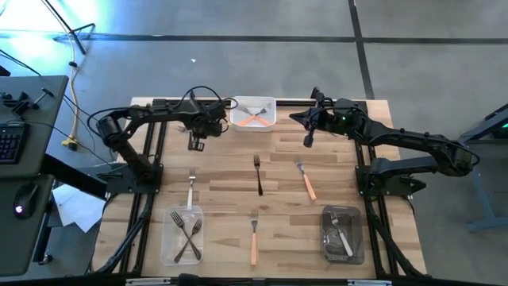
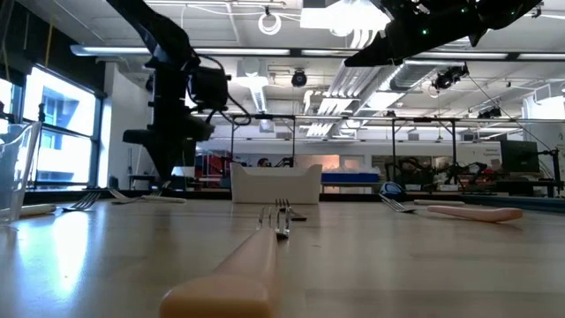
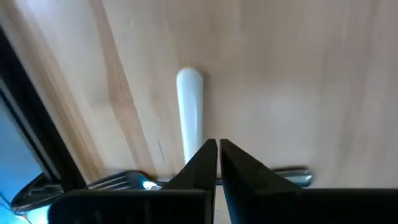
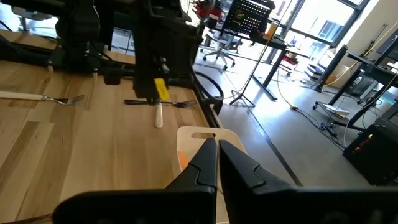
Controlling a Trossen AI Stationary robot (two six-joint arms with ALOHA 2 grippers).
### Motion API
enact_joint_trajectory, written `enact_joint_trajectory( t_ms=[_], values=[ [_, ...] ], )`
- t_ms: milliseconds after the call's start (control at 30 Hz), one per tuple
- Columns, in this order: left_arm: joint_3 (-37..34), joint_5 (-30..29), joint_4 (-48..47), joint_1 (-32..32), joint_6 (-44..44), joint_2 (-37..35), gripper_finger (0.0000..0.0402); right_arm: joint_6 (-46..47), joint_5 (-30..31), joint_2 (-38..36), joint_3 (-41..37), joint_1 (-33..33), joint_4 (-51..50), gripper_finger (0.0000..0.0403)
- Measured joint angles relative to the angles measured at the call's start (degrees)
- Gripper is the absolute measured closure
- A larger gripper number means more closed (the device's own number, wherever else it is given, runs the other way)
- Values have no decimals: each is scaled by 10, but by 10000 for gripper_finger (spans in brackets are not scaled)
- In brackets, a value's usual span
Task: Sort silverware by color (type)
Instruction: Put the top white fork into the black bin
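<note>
Left gripper [image 3: 217,163] is pressed together over a white-handled fork [image 3: 189,106] just beside the back tray [image 1: 254,112], handle end pointing away from the wrist. A dark utensil lies crosswise under it. Right gripper [image 4: 217,163] is also closed, holding nothing, on the tray's other side.

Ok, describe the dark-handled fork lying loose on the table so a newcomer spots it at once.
On the wooden table, find the white tray at the middle of the far edge. Nearer than that tray, three loose forks lie in a row; the dark fork is the middle one. Its neighbours are a white-handled fork and an orange-handled fork; only its handle is dark.
</note>
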Motion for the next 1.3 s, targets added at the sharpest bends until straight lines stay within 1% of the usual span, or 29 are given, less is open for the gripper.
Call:
enact_joint_trajectory(
  t_ms=[100, 233, 300, 433, 500, 600, 733, 867, 1000, 1167, 1300],
  values=[
    [0, -2, -1, -15, -41, -8, 376, 0, 0, 0, 0, 0, 0, 403],
    [-3, 5, -4, -15, -93, 4, 329, 0, 0, 0, 0, 0, 0, 403],
    [-4, -3, 1, -15, -97, 17, 299, 1, -3, 0, 0, 0, 0, 403],
    [-4, -15, 61, -13, -97, 37, 250, 2, -3, 0, 0, 0, 0, 403],
    [-4, -14, 76, -9, -96, 46, 237, 2, -3, 0, 0, 0, 0, 403],
    [-3, -15, 63, 3, -95, 63, 230, 2, -4, 0, 0, 0, 0, 403],
    [-3, -25, 52, 15, -96, 87, 234, 0, -4, 0, 0, 0, 0, 403],
    [-1, -34, 52, 15, -76, 105, 252, 0, -4, 0, 0, 0, 0, 403],
    [-2, -26, 47, 15, -71, 112, 288, 0, -4, 0, 0, 0, 0, 403],
    [-2, -22, 46, 8, -67, 108, 345, 0, -4, 0, 0, 0, 0, 403],
    [-2, -52, 47, -7, -51, 106, 375, 0, -4, 0, 0, 0, 0, 403]
  ],
)
